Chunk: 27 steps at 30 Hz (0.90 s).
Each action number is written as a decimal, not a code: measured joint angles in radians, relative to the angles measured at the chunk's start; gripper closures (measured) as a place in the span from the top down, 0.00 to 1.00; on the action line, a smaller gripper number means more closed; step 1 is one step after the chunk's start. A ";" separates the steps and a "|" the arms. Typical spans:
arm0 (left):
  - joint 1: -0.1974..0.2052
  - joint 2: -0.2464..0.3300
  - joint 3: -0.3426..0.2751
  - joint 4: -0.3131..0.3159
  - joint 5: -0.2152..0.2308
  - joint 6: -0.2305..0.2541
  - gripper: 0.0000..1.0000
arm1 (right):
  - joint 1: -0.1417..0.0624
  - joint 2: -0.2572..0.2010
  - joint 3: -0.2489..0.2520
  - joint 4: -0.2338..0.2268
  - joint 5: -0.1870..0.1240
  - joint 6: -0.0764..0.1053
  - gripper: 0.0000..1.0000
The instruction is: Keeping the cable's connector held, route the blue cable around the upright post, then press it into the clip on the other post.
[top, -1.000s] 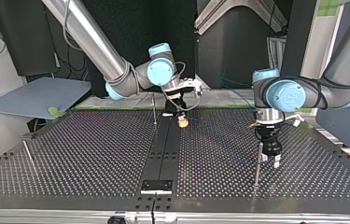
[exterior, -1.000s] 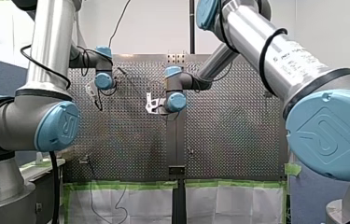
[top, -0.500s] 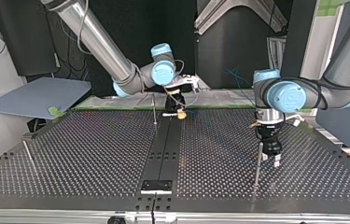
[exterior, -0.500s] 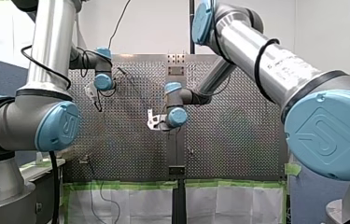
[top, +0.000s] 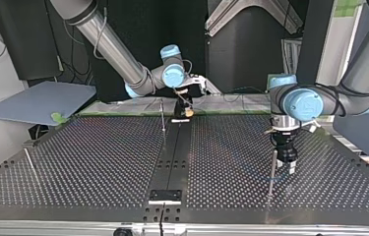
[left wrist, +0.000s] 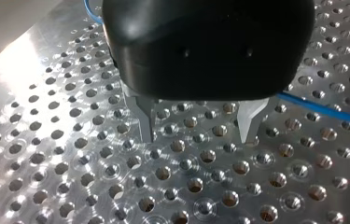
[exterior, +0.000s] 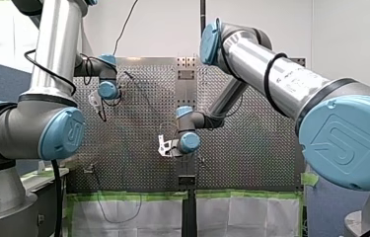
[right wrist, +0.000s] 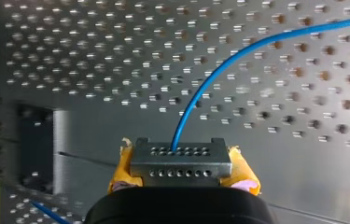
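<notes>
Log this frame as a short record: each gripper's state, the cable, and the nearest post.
right gripper: shut on connector, yellow pads
left gripper: open, empty, above perforated table
blue cable: leaves connector; a stretch passes beside left gripper
upright post: stands beside left gripper
routing: cable not seen around the post

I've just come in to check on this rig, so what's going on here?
My right gripper is shut on the cable's connector, yellow pads on either side, and the blue cable curves away from it over the perforated table. My left gripper is open and empty, low over the table beside an upright post, the cable passing behind it. Whether the cable is round a post yet does not show.
</notes>
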 joint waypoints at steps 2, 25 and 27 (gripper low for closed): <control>0.004 0.000 0.000 0.000 0.005 -0.003 0.87 | -0.001 0.013 0.001 0.000 0.001 -0.004 0.00; 0.009 0.000 0.000 0.003 0.010 -0.005 0.87 | -0.007 0.142 0.029 -0.065 0.015 -0.008 0.00; 0.010 -0.001 0.000 0.003 0.009 -0.005 0.87 | -0.010 0.144 0.029 -0.068 0.015 -0.006 0.00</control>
